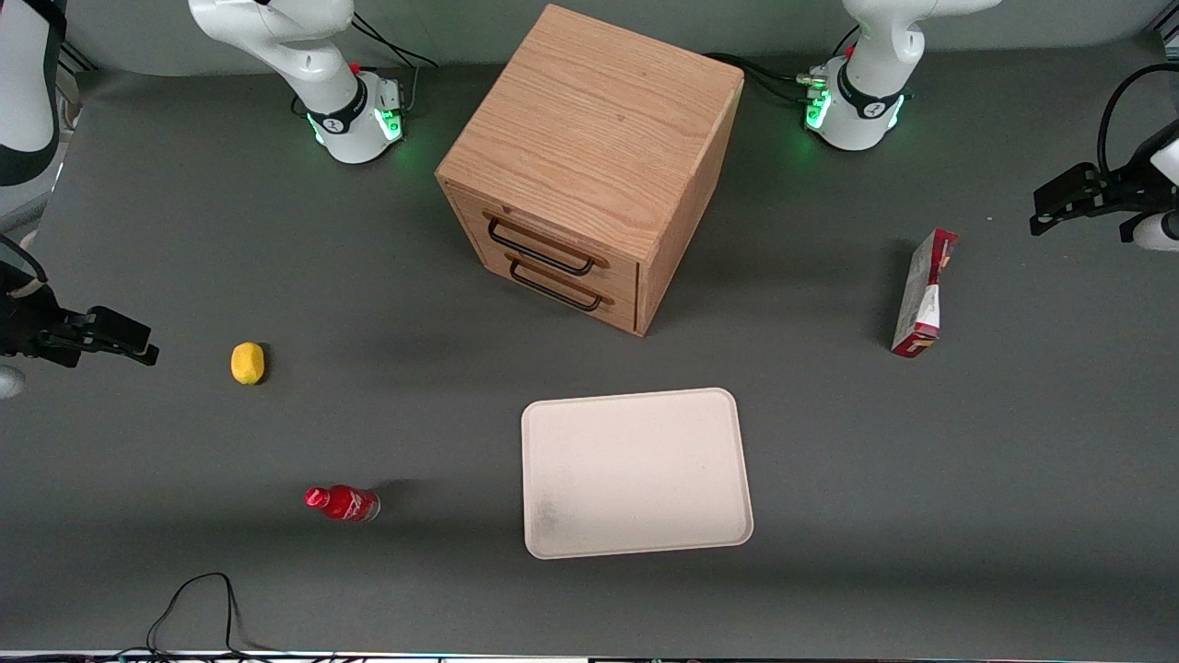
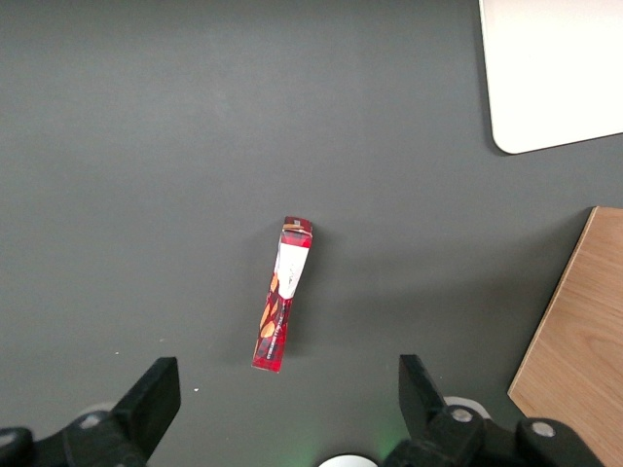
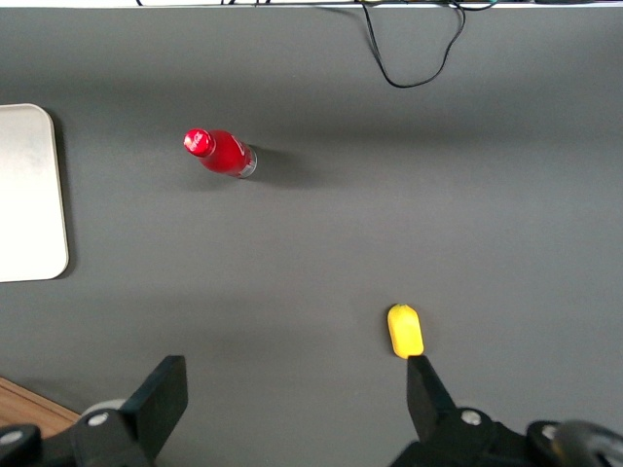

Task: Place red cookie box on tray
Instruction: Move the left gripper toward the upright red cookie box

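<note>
The red cookie box [image 1: 924, 293] stands on its thin long edge on the grey table, toward the working arm's end, beside the drawer cabinet. The wrist view shows it as a narrow red and white strip [image 2: 282, 294]. The cream-white tray [image 1: 636, 543] lies flat and bare, nearer the front camera than the cabinet; one of its corners also shows [image 2: 555, 78]. My gripper [image 1: 1041, 210] hangs above the table, apart from the box and farther toward the table's end. It is open [image 2: 287, 375], its fingers spread wide with nothing between them.
A wooden two-drawer cabinet [image 1: 589, 166] stands mid-table, both drawers closed. A yellow lemon [image 1: 247, 363] and a small red bottle [image 1: 343, 503] lie toward the parked arm's end. A black cable [image 1: 198, 608] loops near the front edge.
</note>
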{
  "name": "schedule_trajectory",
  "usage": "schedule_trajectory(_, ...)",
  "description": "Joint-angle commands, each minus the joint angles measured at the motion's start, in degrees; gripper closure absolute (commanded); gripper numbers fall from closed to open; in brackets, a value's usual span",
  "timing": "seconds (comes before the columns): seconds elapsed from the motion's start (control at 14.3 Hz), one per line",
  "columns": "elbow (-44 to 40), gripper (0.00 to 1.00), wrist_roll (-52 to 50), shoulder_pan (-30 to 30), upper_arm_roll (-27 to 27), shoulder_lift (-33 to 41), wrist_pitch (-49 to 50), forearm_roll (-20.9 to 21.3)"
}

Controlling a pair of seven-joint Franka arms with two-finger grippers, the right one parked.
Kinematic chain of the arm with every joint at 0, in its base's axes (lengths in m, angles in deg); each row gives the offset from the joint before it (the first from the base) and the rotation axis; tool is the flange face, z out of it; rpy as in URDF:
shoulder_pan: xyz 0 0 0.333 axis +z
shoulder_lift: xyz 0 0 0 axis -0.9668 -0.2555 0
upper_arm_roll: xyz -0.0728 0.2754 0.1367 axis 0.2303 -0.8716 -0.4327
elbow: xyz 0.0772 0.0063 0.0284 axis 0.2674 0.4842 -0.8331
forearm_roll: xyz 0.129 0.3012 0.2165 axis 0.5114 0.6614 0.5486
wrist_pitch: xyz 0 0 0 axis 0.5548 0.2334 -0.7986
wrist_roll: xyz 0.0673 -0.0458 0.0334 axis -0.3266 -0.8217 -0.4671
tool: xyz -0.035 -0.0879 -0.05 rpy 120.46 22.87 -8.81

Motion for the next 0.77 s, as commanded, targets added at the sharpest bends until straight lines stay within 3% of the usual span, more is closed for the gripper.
schedule_trajectory(0.0, 0.7, 0.00, -0.8, -0.5, -0.4, 0.1, -1.4, -0.4)
schedule_trajectory(0.35, 0.9, 0.00, 3.3, -0.2, -0.6, -0.1, 0.7, 0.8)
schedule_trajectory(0.7, 10.0, 0.01, 12.6, 0.4, -0.8, 0.8, 0.5, 6.5)
